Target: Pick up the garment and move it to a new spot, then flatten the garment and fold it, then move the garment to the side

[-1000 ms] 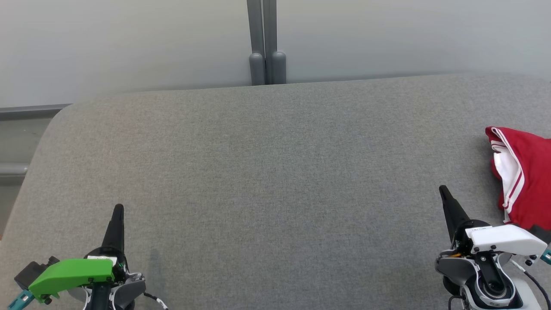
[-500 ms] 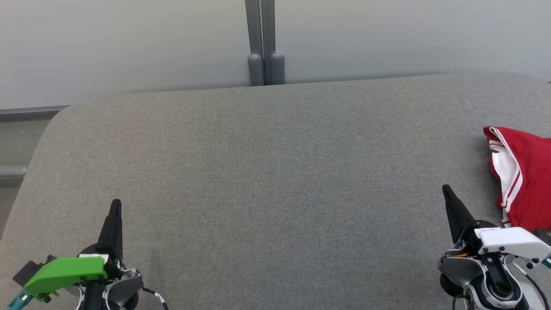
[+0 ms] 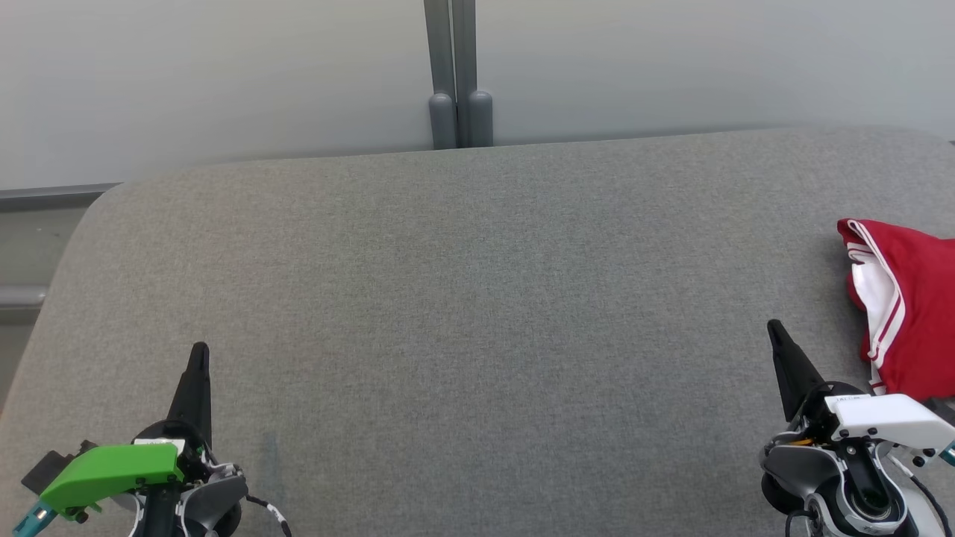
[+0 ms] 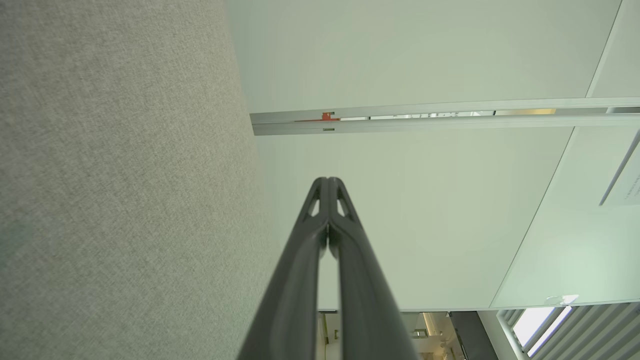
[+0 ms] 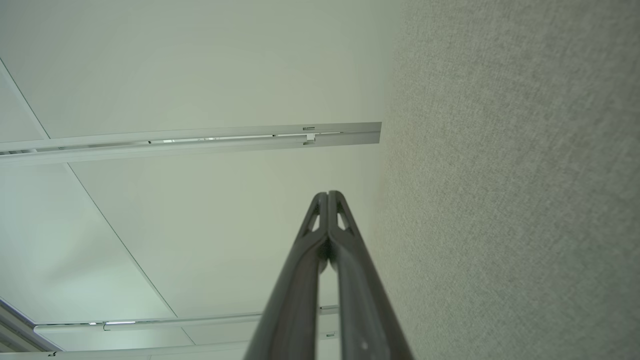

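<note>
Head view: a grey padded surface [image 3: 477, 298] is seen across the frame. The garment [image 3: 914, 298], red with white trim, lies at 3 o'clock. It is bunched or loosely doubled over and is cut by the frame edge, so its full shape cannot be told. The left gripper [image 3: 198, 356] is parked at 7 o'clock and the right gripper [image 3: 776, 332] at 5 o'clock. Each is drawn to a single point, with nothing held. The right one is near the garment but apart from it.

Left wrist view: the fingers [image 4: 297, 280] are pressed together at the tips, over bare surface at 9 o'clock.

Right wrist view: the fingers [image 5: 300, 285] are likewise closed on nothing, with surface at 3 o'clock.

Step, as judged: two stages are fitted. Either the garment is heaped there awaiting pick-up, or it is folded and set to the side. No next move is settled.
</note>
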